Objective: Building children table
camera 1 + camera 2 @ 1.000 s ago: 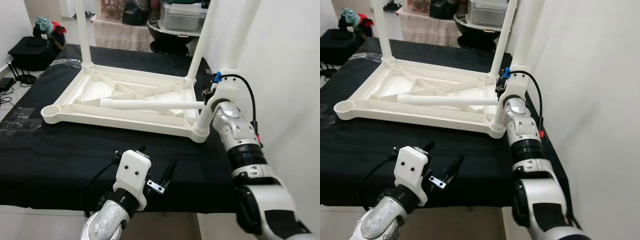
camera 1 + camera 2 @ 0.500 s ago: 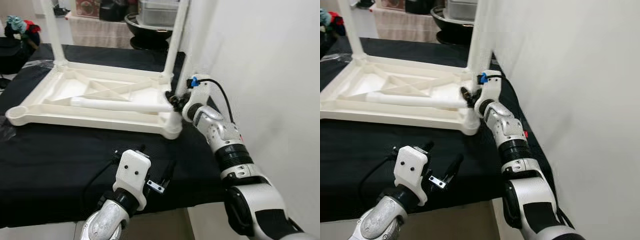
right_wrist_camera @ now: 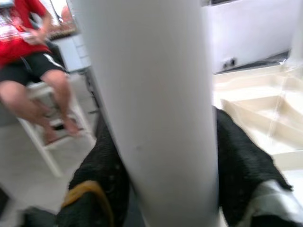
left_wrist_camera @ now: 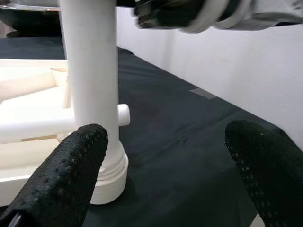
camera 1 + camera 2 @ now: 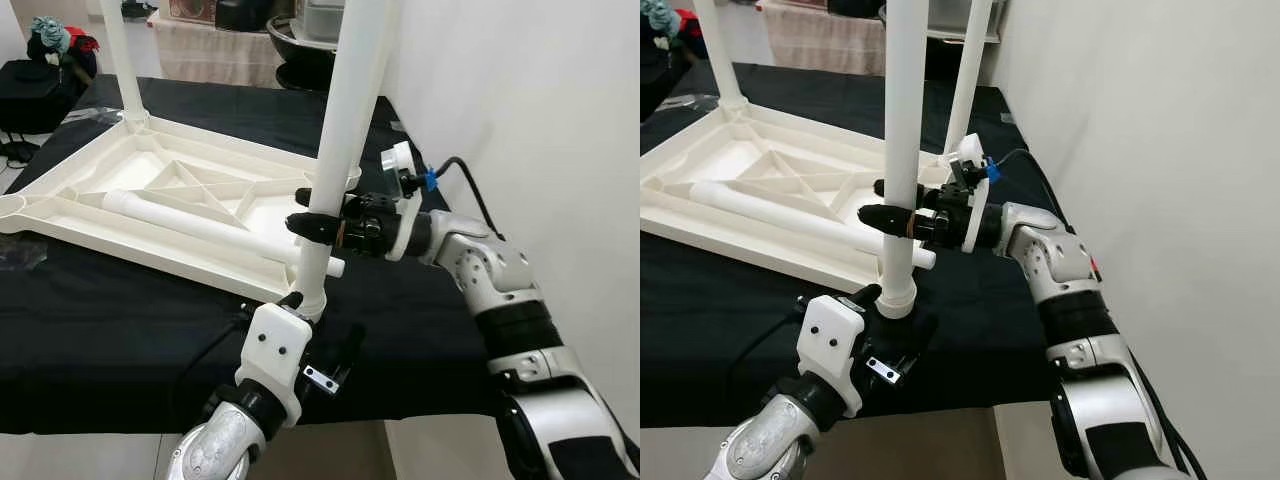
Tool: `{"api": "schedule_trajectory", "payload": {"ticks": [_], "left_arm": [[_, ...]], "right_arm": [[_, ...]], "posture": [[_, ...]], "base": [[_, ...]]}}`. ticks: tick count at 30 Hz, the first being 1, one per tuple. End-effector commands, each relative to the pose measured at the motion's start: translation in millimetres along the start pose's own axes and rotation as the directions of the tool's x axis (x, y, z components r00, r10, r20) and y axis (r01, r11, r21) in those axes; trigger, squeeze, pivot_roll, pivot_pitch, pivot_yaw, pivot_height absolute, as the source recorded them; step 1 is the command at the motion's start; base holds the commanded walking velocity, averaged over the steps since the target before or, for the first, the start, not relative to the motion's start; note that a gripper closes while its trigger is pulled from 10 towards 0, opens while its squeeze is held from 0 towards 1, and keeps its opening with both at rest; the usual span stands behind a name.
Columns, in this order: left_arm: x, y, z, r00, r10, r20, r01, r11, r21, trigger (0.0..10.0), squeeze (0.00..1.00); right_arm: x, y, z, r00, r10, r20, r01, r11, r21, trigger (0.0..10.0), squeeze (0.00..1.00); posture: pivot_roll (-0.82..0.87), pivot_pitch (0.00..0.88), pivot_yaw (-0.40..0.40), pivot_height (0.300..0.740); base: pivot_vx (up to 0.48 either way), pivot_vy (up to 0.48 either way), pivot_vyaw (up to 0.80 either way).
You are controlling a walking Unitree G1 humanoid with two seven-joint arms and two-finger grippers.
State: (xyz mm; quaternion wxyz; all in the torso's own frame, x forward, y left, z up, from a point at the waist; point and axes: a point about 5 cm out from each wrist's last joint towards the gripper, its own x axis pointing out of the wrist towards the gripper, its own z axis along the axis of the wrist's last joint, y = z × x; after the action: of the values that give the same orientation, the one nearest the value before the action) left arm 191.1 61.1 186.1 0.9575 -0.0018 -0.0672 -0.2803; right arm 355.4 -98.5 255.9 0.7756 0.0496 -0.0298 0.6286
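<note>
The right hand [image 5: 318, 226] has raised the near leg [image 5: 338, 150] upright into its corner socket and clenches it; the released left hand [image 5: 330, 365] hovers below. Three legs stand in the upturned tabletop [image 5: 60, 205] on the bench [image 5: 120, 320]; a fourth leg [image 5: 200, 225] lies loose across it.

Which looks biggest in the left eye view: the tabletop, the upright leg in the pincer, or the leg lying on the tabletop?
1. Tabletop, the widest by far.
2. Upright leg held in the right pincer.
3. Lying leg.
The two legs may well be the same; the upright one stands nearer the camera and runs out of the top of the picture, so that order is unsure.
</note>
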Motion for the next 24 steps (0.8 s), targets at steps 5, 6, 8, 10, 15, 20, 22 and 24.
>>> {"api": "schedule_trajectory", "payload": {"ticks": [5,6,8,10,15,20,22,24], "left_arm": [[-1.1,-2.0,-1.6,1.000,-0.008,-0.007,0.008,1.000,-0.008,10.0,0.00],[-1.5,-2.2,-1.7,1.000,-0.007,-0.008,0.007,1.000,-0.007,10.0,0.00],[-1.5,-2.2,-1.8,1.000,-0.007,-0.008,0.007,1.000,-0.007,10.0,0.00],[-1.6,-1.9,-2.0,1.000,-0.005,-0.008,0.005,1.000,-0.004,10.0,0.00],[-1.8,1.0,-2.4,1.000,0.012,-0.008,-0.012,1.000,0.006,10.0,0.00],[-0.5,0.2,-2.5,1.000,0.011,-0.007,-0.011,1.000,0.008,10.0,0.00],[-0.2,-0.5,-1.8,1.000,0.008,-0.005,-0.008,1.000,0.007,10.0,0.00],[-0.6,-0.4,-2.1,1.000,0.009,-0.006,-0.009,1.000,0.008,10.0,0.00]], "right_arm": [[-0.4,-0.3,-0.5,1.000,0.006,0.007,-0.006,1.000,-0.007,0.0,0.00],[0.3,-4.9,1.5,0.998,-0.065,0.024,0.066,0.998,-0.022,0.0,0.00],[0.8,-7.3,2.3,0.994,-0.101,0.032,0.102,0.994,-0.029,0.0,0.00],[1.3,-13.4,2.1,0.982,-0.185,0.033,0.186,0.982,-0.034,0.0,0.00],[-20.1,-60.5,-15.9,0.563,-0.819,-0.108,0.813,0.572,-0.103,0.0,0.00],[-63.6,-71.8,-36.0,0.117,-0.979,-0.164,0.977,0.143,-0.160,0.0,0.00],[-64.2,-69.0,-39.8,0.099,-0.981,-0.166,0.987,0.118,-0.107,0.0,0.00],[-54.9,-66.9,-37.6,0.143,-0.978,-0.150,0.984,0.157,-0.086,9.8,0.00]], "posture": [[0.07,0.115,-0.145,0.740],[0.07,0.112,-0.145,0.740],[0.07,0.112,-0.145,0.740],[0.07,0.111,-0.145,0.740],[0.07,0.107,-0.145,0.740],[0.07,0.104,-0.145,0.740],[0.07,0.103,-0.143,0.740],[0.07,0.104,-0.143,0.740]], "base": [[0.000,0.000,0.00],[0.000,0.000,0.00],[0.000,0.000,0.00],[0.000,0.000,0.00],[0.000,0.000,0.00],[0.000,0.000,0.00],[0.000,0.000,0.00],[0.000,0.000,0.00]]}}
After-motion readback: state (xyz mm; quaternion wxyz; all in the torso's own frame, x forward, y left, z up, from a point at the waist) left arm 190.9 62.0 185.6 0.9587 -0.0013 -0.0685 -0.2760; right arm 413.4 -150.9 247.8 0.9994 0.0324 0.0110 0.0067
